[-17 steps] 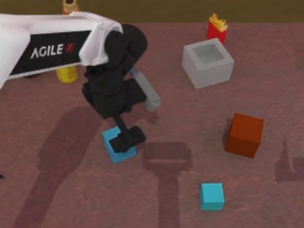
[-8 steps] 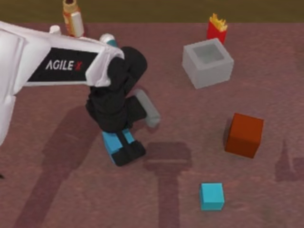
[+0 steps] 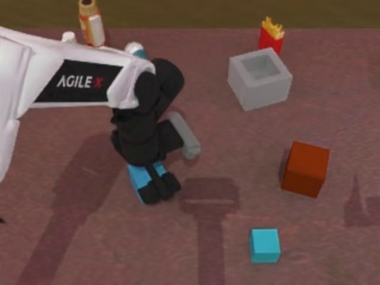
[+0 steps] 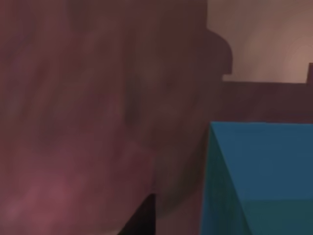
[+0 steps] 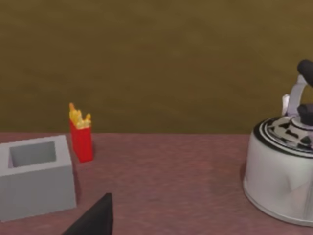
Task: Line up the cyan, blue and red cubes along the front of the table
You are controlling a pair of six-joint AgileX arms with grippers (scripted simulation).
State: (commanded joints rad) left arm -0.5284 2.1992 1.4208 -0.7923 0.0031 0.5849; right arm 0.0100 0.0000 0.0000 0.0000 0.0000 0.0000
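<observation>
Now our left gripper [image 3: 158,189] is down over the blue cube [image 3: 142,176] at the counter [image 3: 71,249] left-centre, jaws still open around its sides, closing to grip. Cyan cube [image 3: 265,245] sits front; red cube [image 3: 306,168] right. Right arm unseen.

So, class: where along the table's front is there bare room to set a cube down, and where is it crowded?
Bare: the front left, below the left pincer on the blue cube, and the front right beyond the cyan cube. Crowded: the back, around the grey box, fries carton and bottle; the red cube sits mid-right.
</observation>
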